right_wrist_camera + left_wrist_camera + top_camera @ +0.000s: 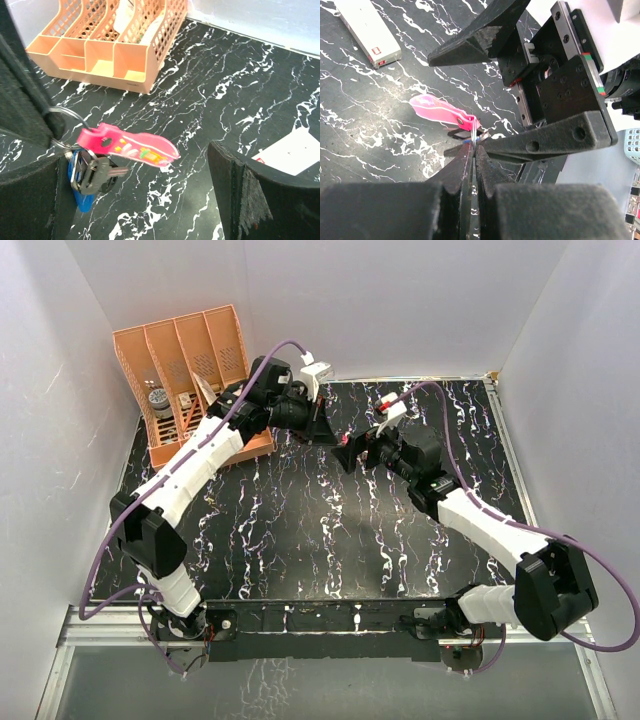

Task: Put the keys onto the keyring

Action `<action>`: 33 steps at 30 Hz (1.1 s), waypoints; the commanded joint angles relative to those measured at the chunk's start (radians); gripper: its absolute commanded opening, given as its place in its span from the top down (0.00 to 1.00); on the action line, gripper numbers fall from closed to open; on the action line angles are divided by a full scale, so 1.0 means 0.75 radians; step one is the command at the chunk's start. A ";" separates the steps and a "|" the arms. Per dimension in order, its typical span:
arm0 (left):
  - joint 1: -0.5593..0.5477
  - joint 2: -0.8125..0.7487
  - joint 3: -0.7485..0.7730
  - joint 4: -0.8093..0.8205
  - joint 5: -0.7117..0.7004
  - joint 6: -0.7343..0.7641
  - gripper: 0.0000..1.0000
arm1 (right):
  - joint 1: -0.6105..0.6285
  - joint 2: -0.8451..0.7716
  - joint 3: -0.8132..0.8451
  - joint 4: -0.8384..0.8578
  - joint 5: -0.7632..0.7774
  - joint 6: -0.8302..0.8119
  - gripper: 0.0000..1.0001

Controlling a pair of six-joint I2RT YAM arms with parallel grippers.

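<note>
My left gripper (474, 152) clamps the keyring (131, 148) aloft, seemingly so both keys (95, 176) hang reachable. My right gripper (136, 169) hovers alongside, fingers apart.

- The top external view looks steeply down from high above the near edge of the counter (300, 540), tilted toward its far edge, and takes in the whole surface from a distance.
- The left wrist view sits just behind the left pincer (474, 155), very close, looking along it high over the counter at the right pincer (456, 103), which fills the upper right.
- The right wrist view rides behind the right pincer, angled down across the counter toward the orange rack (110, 45) at the back.
- Both wrist views share the keyring (442, 111), seen close from opposite sides; the top external and right wrist views share the orange rack.
</note>
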State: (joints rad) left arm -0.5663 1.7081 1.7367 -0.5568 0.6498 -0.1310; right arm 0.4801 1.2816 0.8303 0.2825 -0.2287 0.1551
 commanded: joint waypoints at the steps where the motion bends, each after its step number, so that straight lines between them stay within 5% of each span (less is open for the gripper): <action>1: -0.010 -0.108 -0.032 -0.133 0.032 0.001 1.00 | -0.057 -0.062 0.028 0.040 0.139 -0.033 0.02; 15: -0.013 -0.107 -0.064 -0.169 0.035 0.013 1.00 | -0.098 -0.071 0.018 0.047 0.095 -0.041 0.02; 33: -0.023 0.045 0.130 -0.380 -0.026 0.078 1.00 | -0.098 -0.249 -0.032 -0.050 -0.129 -0.056 0.02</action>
State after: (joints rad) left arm -0.5751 1.7306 1.7885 -0.7837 0.6373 -0.0811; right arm 0.4095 1.1484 0.8204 0.2344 -0.2504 0.1295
